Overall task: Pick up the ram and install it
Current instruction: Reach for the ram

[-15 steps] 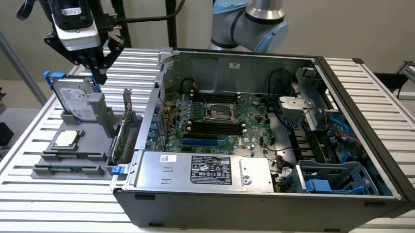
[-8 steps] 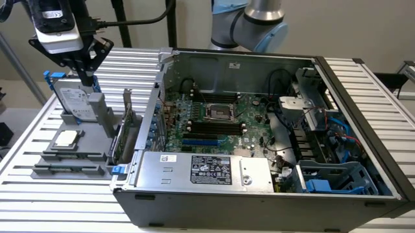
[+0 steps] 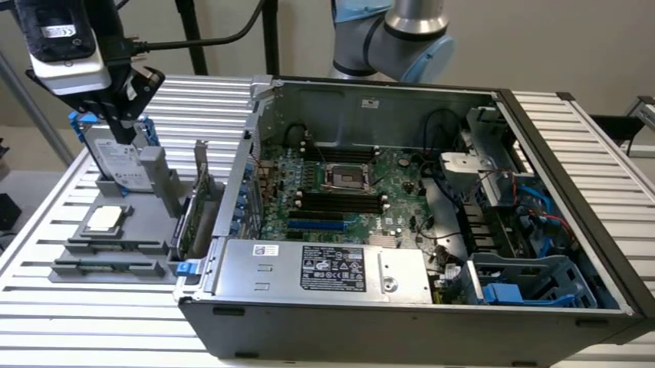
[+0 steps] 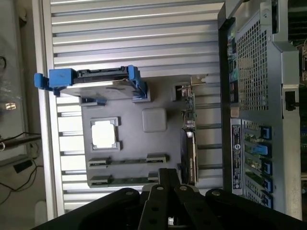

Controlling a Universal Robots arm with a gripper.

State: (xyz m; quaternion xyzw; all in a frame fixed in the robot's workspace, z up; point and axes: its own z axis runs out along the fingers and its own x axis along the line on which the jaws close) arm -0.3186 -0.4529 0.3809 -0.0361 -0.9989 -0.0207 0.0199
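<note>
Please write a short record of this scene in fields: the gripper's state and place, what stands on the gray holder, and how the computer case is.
gripper: shut, above the holder, close to the drive
holder: gray, on the table, at the exterior view's left of the case
on holder: upright drive in a blue caddy; flat silver CPU; upright green card
case: open, motherboard exposed
ram: cannot tell where it is
</note>
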